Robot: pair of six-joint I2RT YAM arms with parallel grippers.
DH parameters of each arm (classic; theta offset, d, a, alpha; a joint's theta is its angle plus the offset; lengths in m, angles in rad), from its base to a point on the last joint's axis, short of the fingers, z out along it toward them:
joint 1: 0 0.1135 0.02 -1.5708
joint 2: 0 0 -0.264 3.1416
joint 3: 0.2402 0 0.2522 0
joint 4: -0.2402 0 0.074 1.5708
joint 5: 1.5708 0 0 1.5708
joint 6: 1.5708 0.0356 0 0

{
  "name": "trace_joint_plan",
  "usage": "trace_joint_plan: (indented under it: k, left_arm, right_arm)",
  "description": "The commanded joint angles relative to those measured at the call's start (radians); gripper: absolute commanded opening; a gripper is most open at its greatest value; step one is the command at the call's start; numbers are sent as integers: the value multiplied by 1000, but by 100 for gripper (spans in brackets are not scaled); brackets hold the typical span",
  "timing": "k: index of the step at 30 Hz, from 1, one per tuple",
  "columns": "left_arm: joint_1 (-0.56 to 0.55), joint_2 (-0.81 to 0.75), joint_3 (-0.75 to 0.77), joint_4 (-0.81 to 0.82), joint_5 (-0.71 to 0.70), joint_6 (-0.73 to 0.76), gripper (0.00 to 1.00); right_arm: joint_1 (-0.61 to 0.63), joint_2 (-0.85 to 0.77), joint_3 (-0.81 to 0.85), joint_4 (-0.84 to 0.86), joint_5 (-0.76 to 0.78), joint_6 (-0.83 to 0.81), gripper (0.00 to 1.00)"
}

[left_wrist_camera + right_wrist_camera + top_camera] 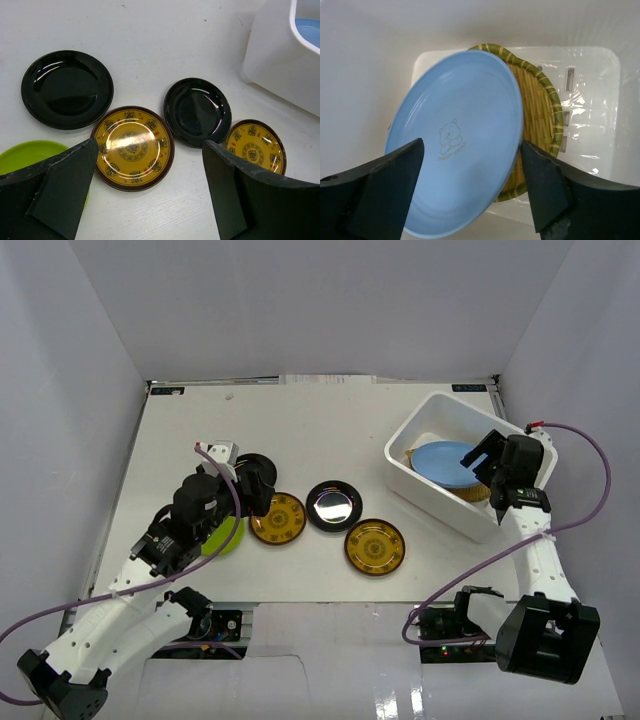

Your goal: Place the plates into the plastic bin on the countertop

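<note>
Left wrist view shows the left claw spread wide with an amber plate lying flat on the tabletop straight ahead between its fingers, so this arm is nearer than the right claw, also spread, over the light blue plate in the plastic bin.

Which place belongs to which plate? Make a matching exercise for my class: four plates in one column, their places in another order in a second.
Plates
1. light blue plate
2. lime green plate
3. tan woven plate
4. black plate nearer the bin

Places
A. on the countertop, between the two amber plates
B. in the bin, lying on another plate
C. on the countertop, farthest from the bin
D. in the bin, under another plate

Pairs: 1-B, 2-C, 3-D, 4-A
</note>
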Motion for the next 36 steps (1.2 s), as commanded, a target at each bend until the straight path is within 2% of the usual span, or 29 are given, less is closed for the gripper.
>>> trace_joint_plan:
  k: [1,4,5,7,8,10,11,14,18,21,25,29,32,36]
  left_arm:
    - [-3,2,7,-9,-32,7,95]
    - [-3,13,6,-9,-23,-9,95]
    - [-3,25,4,-11,-13,-21,95]
    - [-3,39,4,-15,31,-48,94]
    - [-5,46,6,-23,52,-68,94]
    - [-5,39,-13,-32,103,-157,94]
    - [-3,10,-61,-35,114,-192,94]
    - [-3,-82,-196,-50,111,-402,94]
    - [-5,-141,-296,-110,28,-564,93]
    - [-3,-136,-303,-162,-19,-648,93]
    - [-3,-127,-309,-179,-59,-674,92]
    - [-3,-112,-342,-178,-64,-716,91]
    - [-5,-89,-375,-158,-67,-742,90]
    - [-3,-53,-382,-110,-35,-740,88]
  right_arm:
    - [-4,-78,45,49,-43,-13,86]
    - [11,-114,85,19,-179,-30,88]
    - [48,-140,87,16,-242,-30,88]
    - [120,-176,73,-14,-256,-26,87]
    - [240,-225,55,-17,-255,-19,85]
    - [365,-286,-19,-47,-217,28,82]
    - [478,-361,-54,-52,-186,52,79]
    - [626,-519,-220,-118,-108,184,71]
    - [666,-659,-396,-221,-82,241,70]
    - [668,-713,-487,-241,-80,275,69]
    - [668,-716,-551,-215,-51,292,69]
    - [668,-665,-642,-115,-124,332,68]
    - [666,-629,-692,-41,-129,344,61]
    - [668,-598,-705,-3,-123,335,47]
